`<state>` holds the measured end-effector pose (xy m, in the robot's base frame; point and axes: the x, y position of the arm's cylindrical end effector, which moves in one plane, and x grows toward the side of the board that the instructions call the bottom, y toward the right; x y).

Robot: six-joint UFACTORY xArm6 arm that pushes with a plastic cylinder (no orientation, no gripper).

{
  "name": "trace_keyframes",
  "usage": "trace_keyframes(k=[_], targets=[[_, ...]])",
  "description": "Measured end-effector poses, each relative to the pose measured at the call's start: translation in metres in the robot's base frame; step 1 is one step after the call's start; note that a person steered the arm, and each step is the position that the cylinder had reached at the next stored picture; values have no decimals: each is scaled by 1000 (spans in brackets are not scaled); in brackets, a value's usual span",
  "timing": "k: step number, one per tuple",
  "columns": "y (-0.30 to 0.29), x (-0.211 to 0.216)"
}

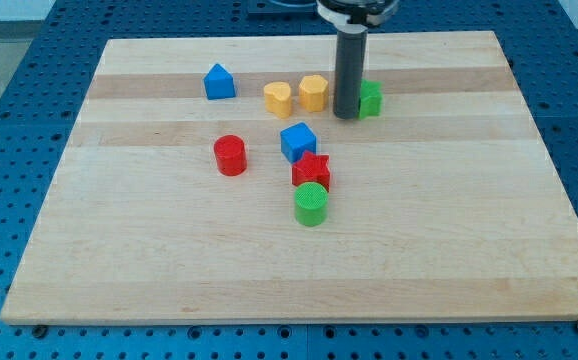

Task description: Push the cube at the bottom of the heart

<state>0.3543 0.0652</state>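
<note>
My tip (pixel 346 116) stood beside the green block (pixel 371 98), low down near the blue cube (pixel 297 141). That cube sat just below the yellow heart (pixel 278 98), unpushed. No fingers were fitted, so none could be open or closed.

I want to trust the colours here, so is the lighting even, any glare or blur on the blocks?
Camera view: lighting is soft and even, with short faint shadows under the blocks; mild sheen on the wooden board, no harsh glare; the blue cube and yellow heart are sharp; my tip beside the green block looks crisp, unblurred.

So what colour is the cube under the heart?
Blue. The cube sits just below the yellow heart, clearest in the camera view.
</note>
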Motion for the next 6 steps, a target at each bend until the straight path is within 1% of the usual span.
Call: trace_keyframes(k=[1, 2, 3, 4, 5, 6], targets=[[7, 0], [7, 15], [7, 45], [6, 55], [-14, 77], [-30, 78]])
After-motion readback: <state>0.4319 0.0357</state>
